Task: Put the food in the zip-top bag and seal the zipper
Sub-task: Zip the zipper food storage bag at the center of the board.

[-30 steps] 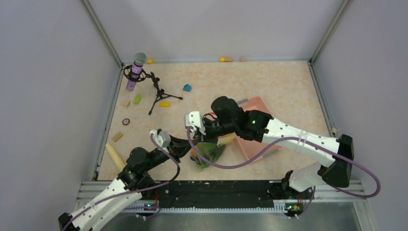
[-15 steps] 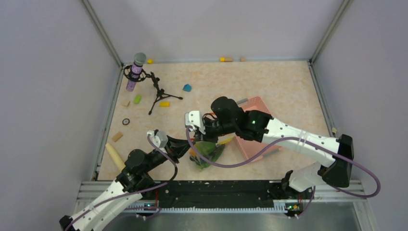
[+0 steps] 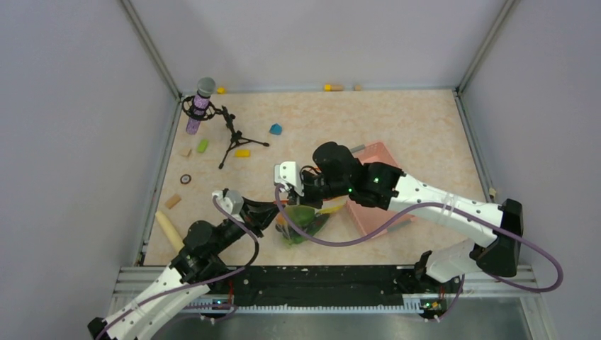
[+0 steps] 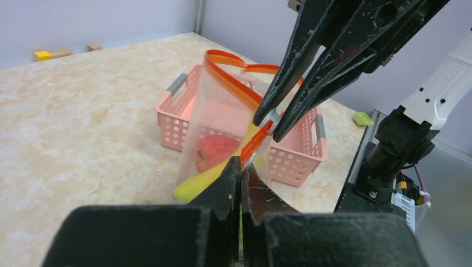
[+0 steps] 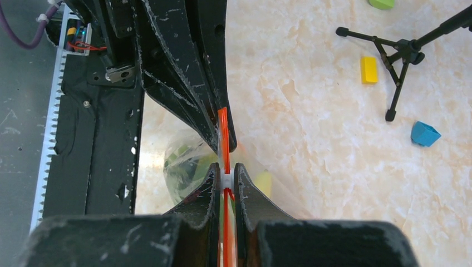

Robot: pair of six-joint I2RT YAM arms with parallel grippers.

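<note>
The zip-top bag [image 4: 214, 119] hangs upright above the table between both grippers, with a red tomato [image 4: 216, 153] and a yellow banana [image 4: 192, 188] inside; green food shows through it in the top view [image 3: 303, 225]. My left gripper [image 4: 240, 161] is shut on the near end of the orange-red zipper [image 4: 236, 83]. My right gripper [image 5: 225, 169] is shut on the white slider [image 5: 226, 179], a short way along the strip from the left fingertips. Beyond the slider the strip gapes in a loop; between the two grippers it runs as one line [image 5: 222, 133].
The pink basket [image 3: 379, 150] lies just right of the bag, under the right arm. A microphone on a tripod [image 3: 231, 134] stands at the back left, with blue [image 3: 276, 129], yellow [image 3: 242, 153] and green [image 3: 203, 145] blocks around it. A wooden cylinder [image 3: 169, 230] lies at the left edge.
My left gripper has drawn slightly to the left, and the bag has shifted a little with it. Both grips are unchanged.
</note>
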